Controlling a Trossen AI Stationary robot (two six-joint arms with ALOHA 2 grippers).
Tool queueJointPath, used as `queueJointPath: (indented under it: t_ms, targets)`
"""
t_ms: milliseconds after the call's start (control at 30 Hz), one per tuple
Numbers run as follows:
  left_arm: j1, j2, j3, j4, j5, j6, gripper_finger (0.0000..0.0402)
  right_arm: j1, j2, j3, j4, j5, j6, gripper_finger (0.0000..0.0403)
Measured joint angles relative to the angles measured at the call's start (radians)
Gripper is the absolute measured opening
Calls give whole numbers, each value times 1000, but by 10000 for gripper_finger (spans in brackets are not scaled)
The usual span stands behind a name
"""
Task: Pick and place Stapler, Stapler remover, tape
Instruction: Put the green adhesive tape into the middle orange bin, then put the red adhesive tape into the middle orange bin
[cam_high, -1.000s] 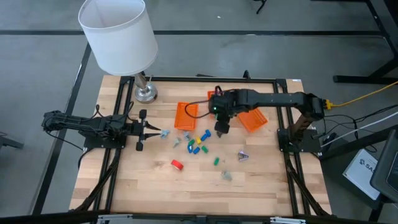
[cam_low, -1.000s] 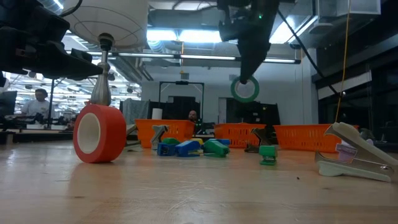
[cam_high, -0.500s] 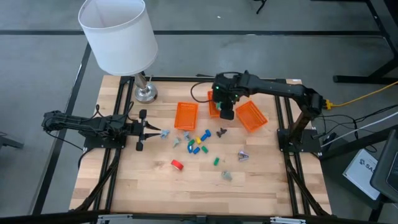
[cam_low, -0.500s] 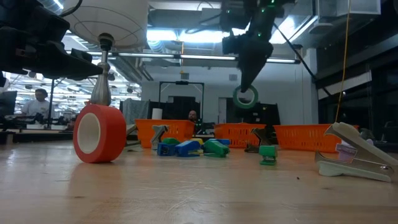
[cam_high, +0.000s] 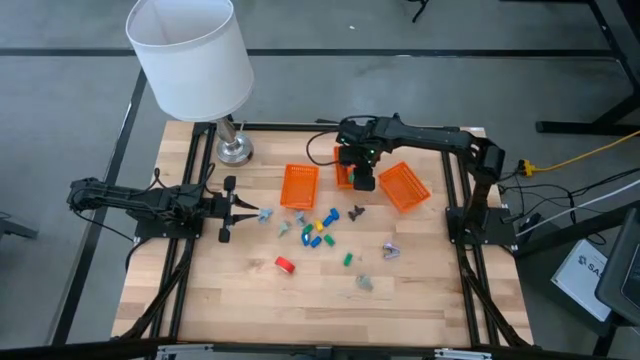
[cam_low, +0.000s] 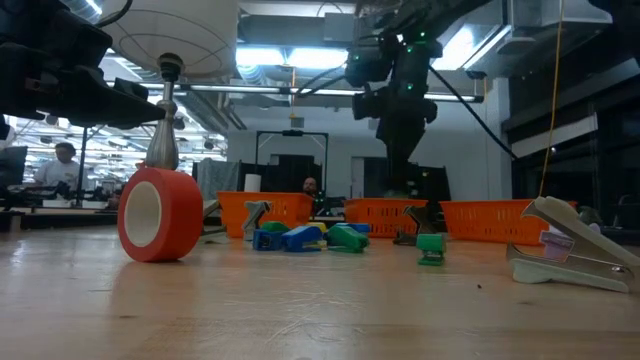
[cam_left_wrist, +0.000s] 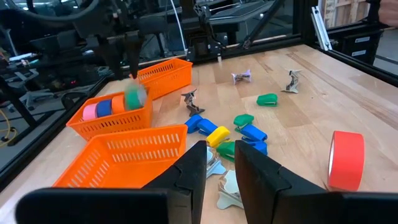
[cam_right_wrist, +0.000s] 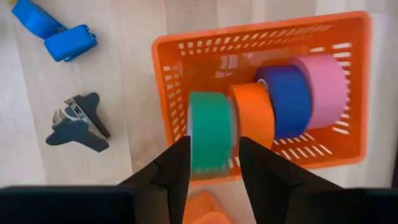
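The small green ring-shaped roll of tape (cam_right_wrist: 210, 130) drops on edge into the middle orange plastic basket (cam_right_wrist: 180, 93), just beside the orange, blue and pink rolls, at the table's twelve o'clock. It sits directly beneath the right gripper (cam_right_wrist: 211, 163), whose spread fingers no longer pinch it, its flat faces towards them. A second ago it hung gripped higher up. The left gripper (cam_high: 232, 210) waits at nine o'clock, fingers narrowly parted, empty.

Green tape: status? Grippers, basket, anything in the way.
Right gripper open over the tape basket; green tape dropping in beside orange roll. Left gripper parked at left. Nothing in the way.
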Motion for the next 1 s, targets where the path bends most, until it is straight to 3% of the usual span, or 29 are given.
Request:
queueJointPath:
  t_ms: [367,633,800,1000]
  targets:
    - [0,0,0,0,0,0,79,-3,19,0,28,7,-56,8]
    - [0,0,0,0,0,0,78,19,18,0,14,-5,16,26]
    - [0,0,0,0,0,0,78,49,18,0,19,-29,104,12]
    - [0,0,0,0,0,0,78,80,18,0,50,-126,256,8]
